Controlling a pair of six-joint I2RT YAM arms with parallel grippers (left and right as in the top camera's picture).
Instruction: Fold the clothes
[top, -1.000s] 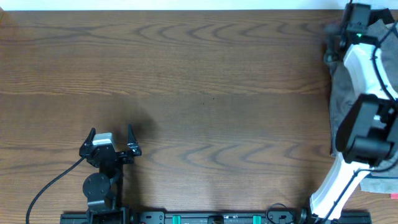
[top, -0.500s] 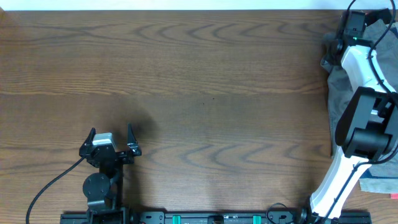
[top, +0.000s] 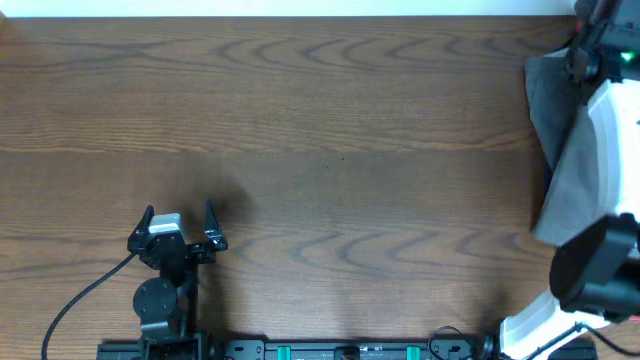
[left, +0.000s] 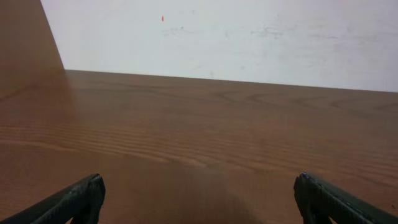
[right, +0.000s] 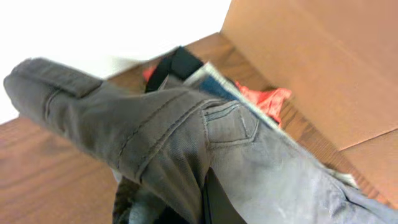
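the left gripper (top: 179, 213) is at the lower left of the table (top: 330, 130), near the front edge. its two black fingers (top: 209, 213) stand wide apart and there is nothing between them. in the left wrist view only the two finger tips show at the bottom corners, with bare brown wood and a white wall (left: 236, 34) in front of them. a black cable (top: 80, 295) curves from this arm toward the left front corner.

the middle of the table shows only the wood grain.

the shorts (top: 560, 130) are at the far right edge of the table, well apart from the left gripper. the light grey cloth is raised off the wood and hangs in a long fold beside the white right arm (top: 610, 130). in the right wrist view the cloth fills most of the frame, with a stitched pocket and a seam facing the camera. the right gripper (right: 196, 208) is closed on the shorts: the cloth is gathered just at one dark finger (right: 214, 200) at the bottom of the frame, and the rest of the jaws is hidden under it. behind the shorts lie a black strap (right: 177, 65), a piece of blue cloth (right: 219, 88) and something red (right: 267, 99), and to the right of them stands a cardboard box (right: 311, 62).
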